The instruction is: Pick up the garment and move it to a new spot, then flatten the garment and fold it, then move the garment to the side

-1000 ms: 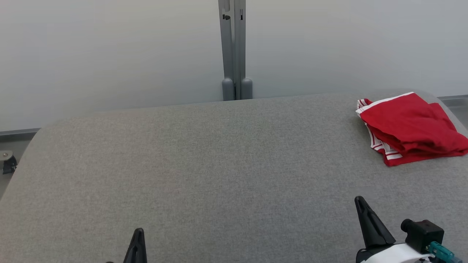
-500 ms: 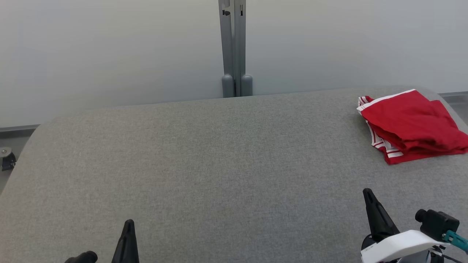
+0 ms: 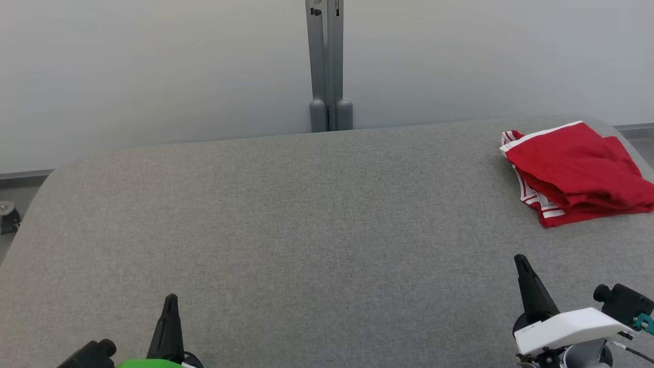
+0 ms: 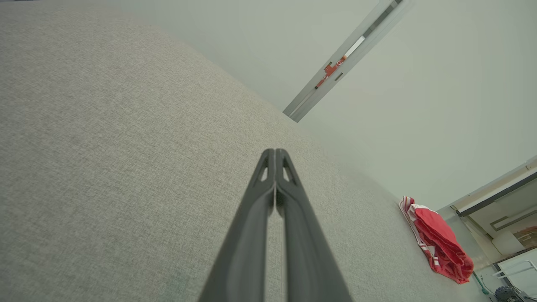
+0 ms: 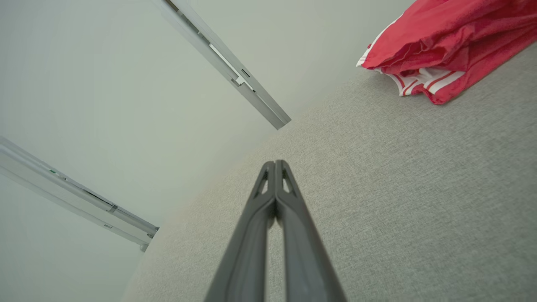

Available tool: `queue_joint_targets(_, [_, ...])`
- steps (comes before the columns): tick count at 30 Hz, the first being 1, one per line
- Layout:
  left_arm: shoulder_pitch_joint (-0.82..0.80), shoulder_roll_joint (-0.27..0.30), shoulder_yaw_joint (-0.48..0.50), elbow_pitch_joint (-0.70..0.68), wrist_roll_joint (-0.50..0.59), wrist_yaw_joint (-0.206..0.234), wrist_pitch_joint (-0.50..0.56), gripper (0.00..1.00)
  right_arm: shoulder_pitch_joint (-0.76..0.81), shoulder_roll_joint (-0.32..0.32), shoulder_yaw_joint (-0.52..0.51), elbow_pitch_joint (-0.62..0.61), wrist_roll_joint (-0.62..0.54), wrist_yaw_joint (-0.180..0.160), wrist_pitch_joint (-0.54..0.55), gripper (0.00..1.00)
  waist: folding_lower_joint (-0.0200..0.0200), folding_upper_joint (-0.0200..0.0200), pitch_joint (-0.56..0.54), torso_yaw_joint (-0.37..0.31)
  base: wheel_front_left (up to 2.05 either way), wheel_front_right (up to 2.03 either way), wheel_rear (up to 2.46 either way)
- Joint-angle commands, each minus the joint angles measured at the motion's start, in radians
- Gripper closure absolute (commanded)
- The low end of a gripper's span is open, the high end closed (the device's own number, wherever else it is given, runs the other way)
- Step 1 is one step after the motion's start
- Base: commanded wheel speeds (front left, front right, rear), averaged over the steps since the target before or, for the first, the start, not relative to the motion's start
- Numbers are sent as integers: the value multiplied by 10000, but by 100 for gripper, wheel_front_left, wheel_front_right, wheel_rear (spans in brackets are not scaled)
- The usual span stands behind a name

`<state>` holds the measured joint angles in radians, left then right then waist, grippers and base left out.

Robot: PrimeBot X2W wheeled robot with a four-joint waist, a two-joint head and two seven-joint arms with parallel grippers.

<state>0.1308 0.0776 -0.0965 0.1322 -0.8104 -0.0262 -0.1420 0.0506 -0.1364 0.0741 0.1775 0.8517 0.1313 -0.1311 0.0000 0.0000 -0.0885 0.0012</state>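
Observation:
The garment (image 3: 575, 171) is red with white stripes at its hem and lies folded at the far right of the grey table (image 3: 306, 230). It also lies small at the lower right of the left wrist view as the garment (image 4: 438, 241), and at the top right of the right wrist view as the garment (image 5: 444, 42). My left gripper (image 3: 170, 300) rises at the lower left, shut and empty, with its tips (image 4: 275, 152) pressed together. My right gripper (image 3: 521, 259) stands at the lower right, shut and empty, well short of the garment, with its tips (image 5: 275, 162) together.
A pale wall stands behind the table, with a grey double post (image 3: 329, 66) at its middle. The table's rounded far corners fall away to the floor at left and right. A small caster (image 3: 7, 217) sits on the floor at the far left.
Both grippers have come further up into the head view, the left drifting left and the right drifting right. The whole picture has shifted slightly, so the camera has moved. The garment lies still.

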Motion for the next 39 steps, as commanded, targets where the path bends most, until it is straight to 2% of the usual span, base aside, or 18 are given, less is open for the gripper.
queue_joint_targets(1, [-345,99,84,-75,-344,-66,47,100,-328,-3,-93,-74,325,-2,86,100,0,0,14,0,0,0,0])
queue_joint_targets(17, [-882,204,335,195,-2443,-300,459,100,-677,92,-387,115,2241,-1,543,100,0,0,170,-2,0,0,0])
queue_joint_targets(39, [-1481,306,640,503,-4806,-560,954,100,-1076,206,-723,330,4406,-2,1076,100,0,0,382,-5,0,0,0])
